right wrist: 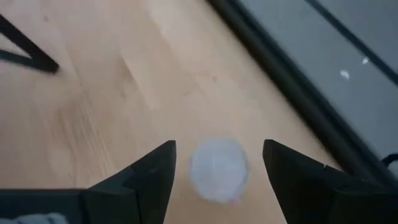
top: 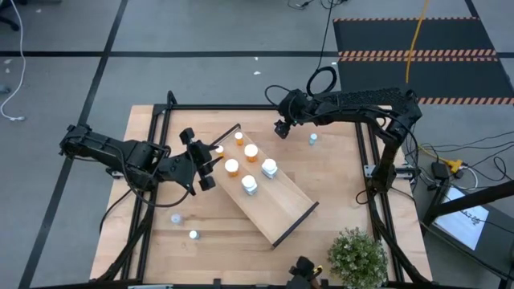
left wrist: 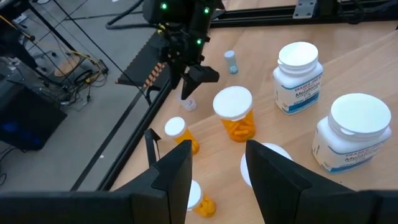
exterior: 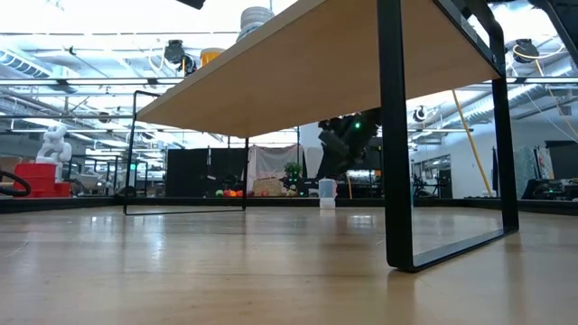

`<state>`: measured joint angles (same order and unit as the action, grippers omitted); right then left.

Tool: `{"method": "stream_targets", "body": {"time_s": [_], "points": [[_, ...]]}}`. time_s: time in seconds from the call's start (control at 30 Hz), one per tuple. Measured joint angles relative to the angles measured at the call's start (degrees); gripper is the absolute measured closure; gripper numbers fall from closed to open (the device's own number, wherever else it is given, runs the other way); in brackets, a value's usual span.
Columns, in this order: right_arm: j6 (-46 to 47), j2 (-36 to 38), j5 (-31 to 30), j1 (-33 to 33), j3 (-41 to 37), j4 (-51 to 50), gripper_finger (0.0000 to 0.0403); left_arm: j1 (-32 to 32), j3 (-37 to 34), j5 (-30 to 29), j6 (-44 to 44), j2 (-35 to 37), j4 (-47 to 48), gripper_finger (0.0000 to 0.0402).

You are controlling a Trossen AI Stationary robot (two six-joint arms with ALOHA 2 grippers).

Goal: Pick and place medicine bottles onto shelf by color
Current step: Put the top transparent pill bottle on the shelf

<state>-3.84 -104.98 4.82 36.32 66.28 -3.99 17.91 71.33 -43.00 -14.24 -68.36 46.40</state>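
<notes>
Wooden and long, the shelf point(top: 269, 205) lies slanted across the middle of the table point(top: 345, 193). On its upper end stand four orange bottles point(top: 251, 152) and two bigger white-labelled bottles point(top: 269, 168), all with white caps.

A dark arm reaches in from the left. Its left pincer point(top: 210, 160) sits at the shelf's upper end, just beside a small orange bottle point(top: 219, 149). Its fingers point(left wrist: 177, 174) stand partly apart, and nothing is between them.

From the right, the other arm stretches over the back of the table. Its right pincer point(right wrist: 214, 171) hangs above a tiny white-capped bottle point(right wrist: 217, 168). Those fingers stand wide, one on each side of the cap, but they do not touch it.

One little pale bottle point(top: 312, 139) stands alone near the back right. Two more small bottles point(top: 176, 218) stand on the table near the front left, well apart from the shelf. A green plant point(top: 357, 257) sits at the front right corner.
</notes>
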Motion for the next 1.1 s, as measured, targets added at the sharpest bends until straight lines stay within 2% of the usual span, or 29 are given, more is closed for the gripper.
{"method": "stream_targets", "body": {"time_s": [0.33,0.7,0.8,0.93,1.1], "points": [[-1.12,-2.57,-0.06,0.26,-0.04,-0.67,0.0178,0.00,0.00,0.07,0.01,0.00,-0.01,0.0250],[-2.00,-2.48,-0.05,0.26,-0.07,-0.21,0.0263,0.00,0.00,0.07,0.04,0.00,0.01,0.0250],[-1.90,-2.39,-0.06,0.26,-0.07,-0.02,0.0263,0.00,0.00,0.07,0.07,0.00,0.01,0.0250],[-1.03,-1.60,-0.09,0.19,-0.07,-1.31,0.0236,0.00,0.00,0.07,0.20,0.00,0.02,0.0250],[0.14,2.43,-0.13,-0.47,-0.07,-4.09,0.0229,0.00,0.00,0.04,0.46,0.00,0.03,0.0250]]}}
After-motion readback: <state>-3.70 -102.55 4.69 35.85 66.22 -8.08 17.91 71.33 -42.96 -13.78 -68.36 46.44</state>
